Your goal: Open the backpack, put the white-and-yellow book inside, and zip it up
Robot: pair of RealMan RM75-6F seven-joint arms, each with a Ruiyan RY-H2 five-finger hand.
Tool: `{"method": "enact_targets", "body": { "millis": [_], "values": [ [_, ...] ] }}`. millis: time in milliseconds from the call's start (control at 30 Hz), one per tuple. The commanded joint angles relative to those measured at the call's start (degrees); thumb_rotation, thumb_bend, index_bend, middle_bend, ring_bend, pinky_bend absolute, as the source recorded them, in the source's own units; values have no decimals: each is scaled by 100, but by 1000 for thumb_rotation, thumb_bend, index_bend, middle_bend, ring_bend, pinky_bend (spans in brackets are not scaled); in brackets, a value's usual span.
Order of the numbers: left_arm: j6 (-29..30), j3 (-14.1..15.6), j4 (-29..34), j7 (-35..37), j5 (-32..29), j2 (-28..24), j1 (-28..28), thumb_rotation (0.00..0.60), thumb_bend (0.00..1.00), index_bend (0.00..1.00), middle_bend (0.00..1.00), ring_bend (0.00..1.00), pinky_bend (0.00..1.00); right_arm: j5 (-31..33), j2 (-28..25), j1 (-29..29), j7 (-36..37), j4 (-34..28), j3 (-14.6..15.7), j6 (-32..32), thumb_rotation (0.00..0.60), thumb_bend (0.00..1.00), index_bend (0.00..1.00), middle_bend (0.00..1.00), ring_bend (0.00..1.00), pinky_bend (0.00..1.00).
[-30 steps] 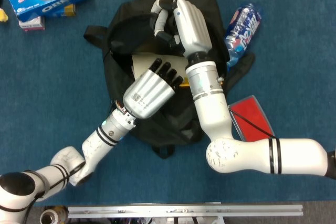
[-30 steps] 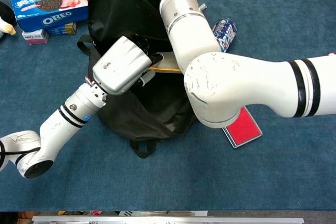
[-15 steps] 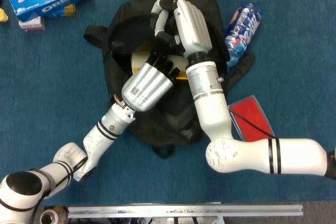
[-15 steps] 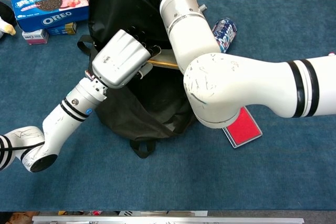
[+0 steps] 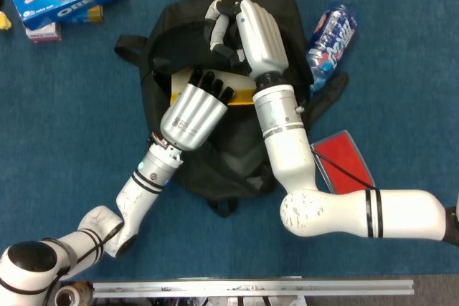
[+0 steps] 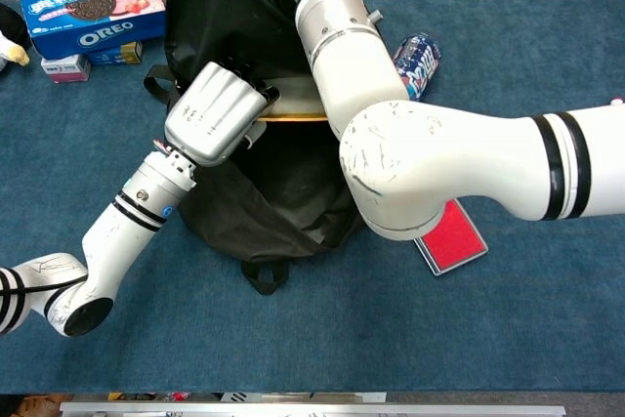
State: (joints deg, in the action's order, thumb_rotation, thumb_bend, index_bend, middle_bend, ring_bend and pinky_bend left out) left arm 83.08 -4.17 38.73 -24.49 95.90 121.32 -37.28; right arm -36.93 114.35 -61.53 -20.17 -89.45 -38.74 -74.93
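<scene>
Now left hand fingers lie on book w/ right hand clutching backpack rim.

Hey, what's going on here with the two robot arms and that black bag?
The robot is loading a book into a black backpack lying on the blue table. Its left hand presses on the book, which sits partly inside the bag's opening with a yellow edge showing. Its right hand grips the upper rim of the opening and holds it apart. The backpack is not yet zipped.
</scene>
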Motion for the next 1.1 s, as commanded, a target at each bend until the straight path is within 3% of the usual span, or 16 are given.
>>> {"method": "enact_targets", "body": {
  "millis": [33, 400, 633, 800, 1100],
  "values": [
    [23, -27, 29, -91, -4, 47, -38, 600, 334, 744, 631, 469, 478, -4, 1, 0, -3, 4, 2, -3, 600, 819, 829, 728, 634, 817],
    [68, -380, 57, -456, -282, 277, -155, 600, 179, 696, 609, 460, 480, -11, 16, -2, -7, -18, 11, -4, 600, 816, 829, 728, 634, 817],
    [73, -359, 325, -682, -417, 177, 21, 600, 53, 479, 539, 430, 475, -9, -9, 15, -19, -31, 4, -6, 600, 816, 829, 728, 634, 817],
    [79, -229, 910, -967, -433, -35, 204, 600, 53, 329, 470, 404, 458, 7, -44, 53, -12, -44, 23, 19, 600, 816, 829, 728, 635, 817],
    [-68, 158, 2462, -1715, -442, -845, 603, 600, 52, 258, 372, 304, 383, 22, -163, 143, 10, -128, 38, 64, 600, 818, 829, 728, 634, 817]
  ]
}}
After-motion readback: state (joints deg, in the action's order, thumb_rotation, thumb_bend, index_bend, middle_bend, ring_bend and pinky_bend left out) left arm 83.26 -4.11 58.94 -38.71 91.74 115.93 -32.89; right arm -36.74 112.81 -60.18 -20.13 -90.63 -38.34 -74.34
